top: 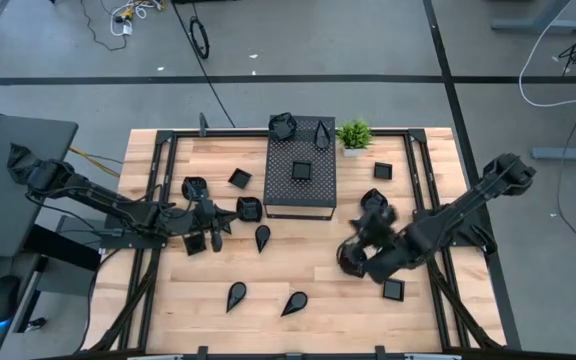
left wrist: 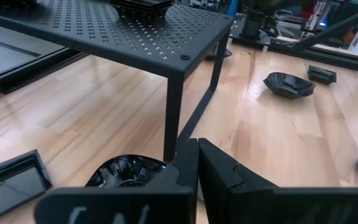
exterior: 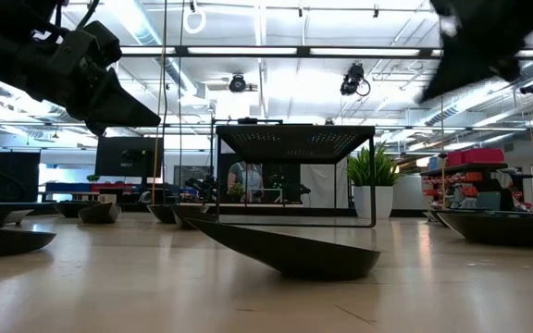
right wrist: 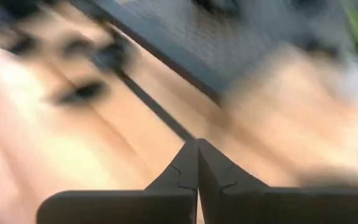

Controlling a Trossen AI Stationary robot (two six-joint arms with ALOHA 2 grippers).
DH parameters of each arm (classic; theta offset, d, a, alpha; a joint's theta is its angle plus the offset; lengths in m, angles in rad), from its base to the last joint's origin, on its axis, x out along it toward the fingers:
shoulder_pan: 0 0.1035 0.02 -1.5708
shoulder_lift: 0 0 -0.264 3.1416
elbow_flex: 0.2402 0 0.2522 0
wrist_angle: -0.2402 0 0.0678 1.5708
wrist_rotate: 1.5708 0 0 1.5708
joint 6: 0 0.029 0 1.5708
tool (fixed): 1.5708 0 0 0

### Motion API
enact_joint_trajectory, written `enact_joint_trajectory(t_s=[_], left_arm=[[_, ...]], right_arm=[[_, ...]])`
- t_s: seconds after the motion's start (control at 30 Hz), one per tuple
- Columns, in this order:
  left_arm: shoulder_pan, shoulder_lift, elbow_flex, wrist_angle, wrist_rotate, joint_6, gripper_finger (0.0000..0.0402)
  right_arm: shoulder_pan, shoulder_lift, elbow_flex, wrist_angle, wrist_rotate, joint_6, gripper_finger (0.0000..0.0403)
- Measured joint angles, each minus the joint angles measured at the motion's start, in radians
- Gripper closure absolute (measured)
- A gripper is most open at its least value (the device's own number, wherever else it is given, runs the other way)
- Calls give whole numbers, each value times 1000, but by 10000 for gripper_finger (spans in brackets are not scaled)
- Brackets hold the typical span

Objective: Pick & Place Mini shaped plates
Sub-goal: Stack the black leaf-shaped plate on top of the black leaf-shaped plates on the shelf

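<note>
Wooden table (top: 298, 265) carries the whole setup. Largest item on it is the black perforated box (top: 301, 180), standing on thin legs at rear centre; in the low view it reads as a raised mesh platform (exterior: 294, 143). One square mini plate (top: 301, 171) sits on top of the box, and two more dishes rest at its rear edge (top: 283, 126).

Left arm (top: 98, 198) reaches in from the left side. Left gripper (top: 216, 222) hangs well above the table just left of the box's front corner; its fingers (left wrist: 219, 171) are pressed together with nothing between them. A ridged round dish (left wrist: 126, 173) lies directly below the fingertips, and a square plate (left wrist: 11, 186) lies near it.

Right arm (top: 468, 205) comes in from the right. Right gripper (top: 366, 245) is right of the box's front, fingers (right wrist: 197, 165) closed tight and empty; that wrist picture is motion-blurred.

Small green potted plant (top: 354, 134) stands at the box's rear right corner.

Remaining mini plates are scattered on the bare wood: squares at (top: 239, 178) and (top: 382, 171), another square (top: 394, 290) front right, teardrops at (top: 262, 237), (top: 236, 294) and (top: 294, 303). In the low view one teardrop (exterior: 285, 250) lies closest to the camera.
</note>
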Motion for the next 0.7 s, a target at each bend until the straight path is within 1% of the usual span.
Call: enact_joint_trajectory(t_s=[0.07, 0.13, 0.2, 0.23, 0.3, 0.33, 0.47, 0.53, 0.63, 0.7], left_arm=[[0, 0, 0, 3, -4, 0, 385], [0, 0, 0, 4, -18, 0, 385], [0, 0, 0, 4, -39, 0, 385], [0, 0, 0, 4, -50, 1, 385], [0, 0, 0, 4, -56, 2, 385], [0, 0, 0, 4, -57, 2, 385], [0, 0, 0, 4, -58, 2, 385], [0, 0, 0, 4, -53, 3, 385], [0, 0, 0, 4, -51, 3, 385], [0, 0, 0, 3, -51, 4, 385]], right_arm=[[-31, -22, 0, -234, -101, 238, 402], [-79, -38, 0, -430, -204, 425, 398], [-144, -52, 0, -579, -306, 535, 387], [-183, -58, -2, -629, -355, 541, 380], [-278, -79, -17, -635, -417, 474, 362], [-326, -91, -31, -602, -433, 418, 351], [-539, -123, -124, -368, -526, 120, 307], [-650, -125, -172, -292, -575, -1, 286], [-799, -125, -225, -234, -606, -103, 264], [-877, -125, -252, -192, -612, -159, 256]])
